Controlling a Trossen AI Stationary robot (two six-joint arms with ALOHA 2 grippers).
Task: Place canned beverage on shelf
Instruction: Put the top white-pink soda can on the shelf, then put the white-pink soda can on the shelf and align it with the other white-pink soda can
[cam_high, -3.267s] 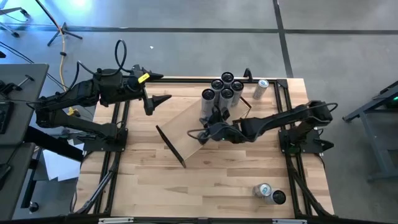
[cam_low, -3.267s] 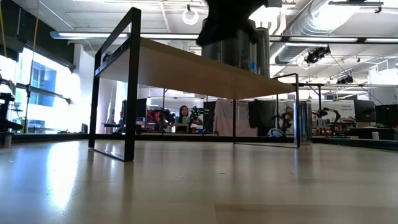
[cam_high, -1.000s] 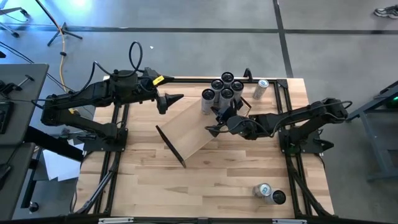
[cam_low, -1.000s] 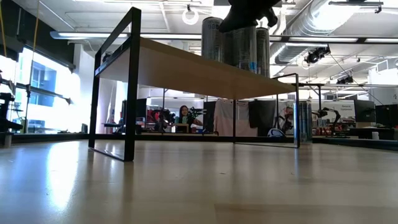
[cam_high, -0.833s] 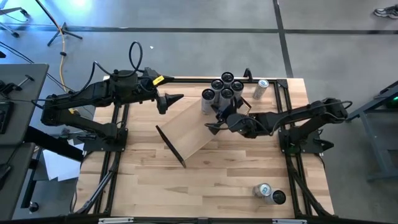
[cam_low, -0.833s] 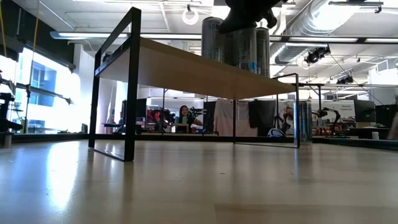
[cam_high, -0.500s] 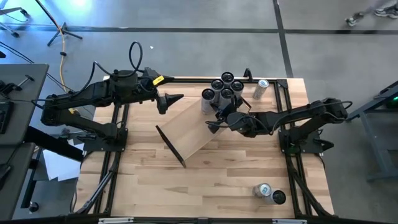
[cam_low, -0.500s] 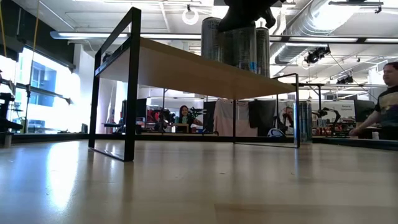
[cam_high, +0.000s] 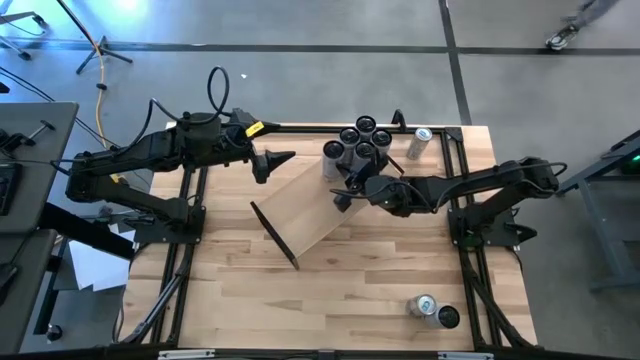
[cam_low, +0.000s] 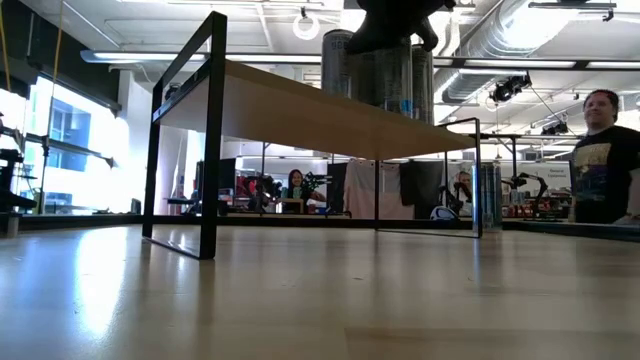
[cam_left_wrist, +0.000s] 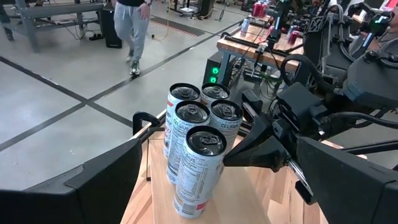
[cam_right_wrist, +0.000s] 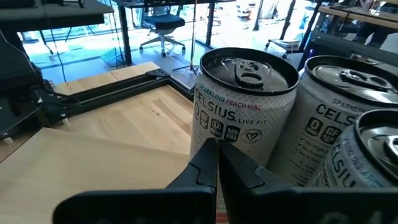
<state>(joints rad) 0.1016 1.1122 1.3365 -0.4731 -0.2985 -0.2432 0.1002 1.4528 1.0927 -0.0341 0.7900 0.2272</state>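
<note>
On the shelf, far end: five upright cans (cam_high: 358, 143) clustered, touching one another.
Shelf (cam_high: 310, 207): pale board set diagonally mid-bench (cam_high: 330, 290), black brackets at both short ends.
Right end effector (cam_high: 345, 192): clenched, empty; tips just beside the nearest can (cam_right_wrist: 244, 106), high on its side, over the board.
Left end effector (cam_high: 275, 163): released, hovering near the shelf's other side, apart from the cans.
Spare cans: one standing (cam_high: 419, 143) at the far bench edge, two (cam_high: 433, 311) near the front right corner.
</note>
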